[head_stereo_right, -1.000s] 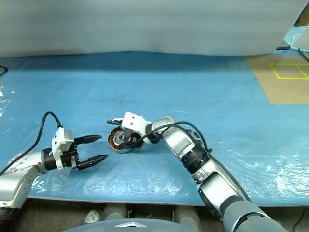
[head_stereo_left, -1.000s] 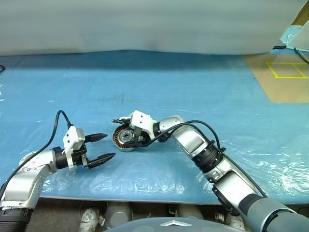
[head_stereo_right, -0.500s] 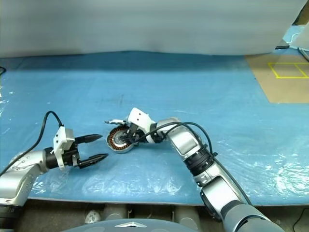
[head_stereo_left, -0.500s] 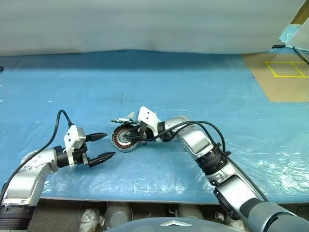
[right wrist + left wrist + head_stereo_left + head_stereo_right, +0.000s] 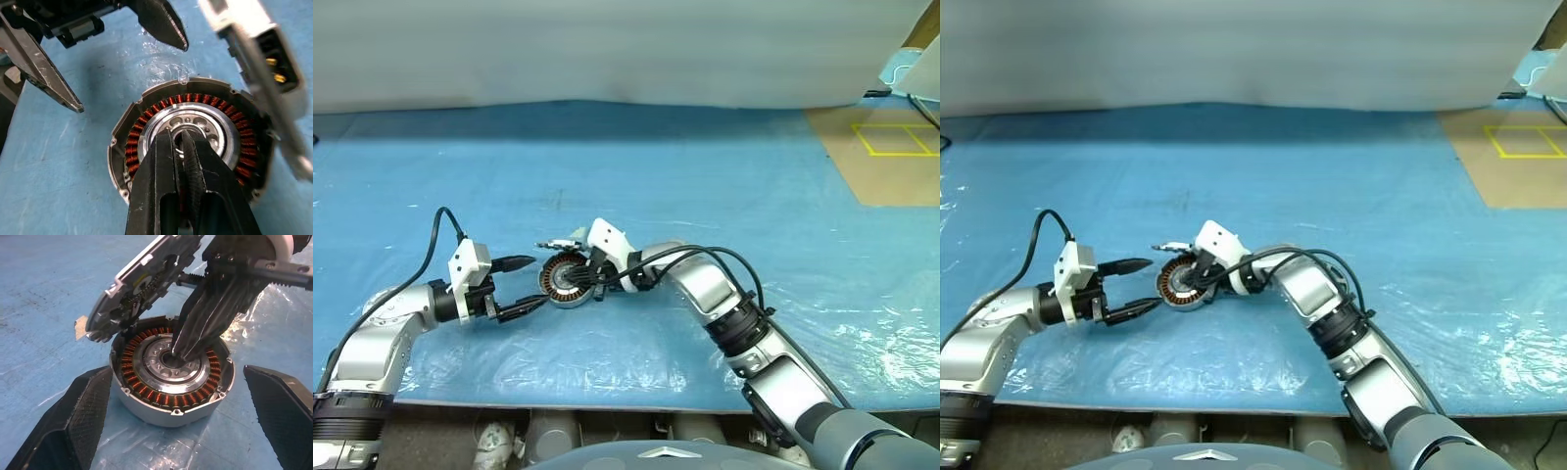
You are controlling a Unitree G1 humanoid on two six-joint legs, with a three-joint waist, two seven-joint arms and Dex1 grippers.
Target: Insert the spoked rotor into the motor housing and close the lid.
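Left hand [image 5: 521, 286] spread, right hand [image 5: 182, 138] pinched closed

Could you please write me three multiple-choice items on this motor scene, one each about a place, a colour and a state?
1. Where do the right gripper tips sit?
A. at the motor housing centre hub
B. on the blue table cover
C. on the lid

2. What colour are the windings?
A. green
B. copper-brown
C. white

3. How does the lid stand?
A. shut flat
B. raised open
C. lying apart

Answers: A, the shut fingers meet in the hub; B, a copper-brown ring surrounds the hub; B, the lid tilts up from the housing's edge.
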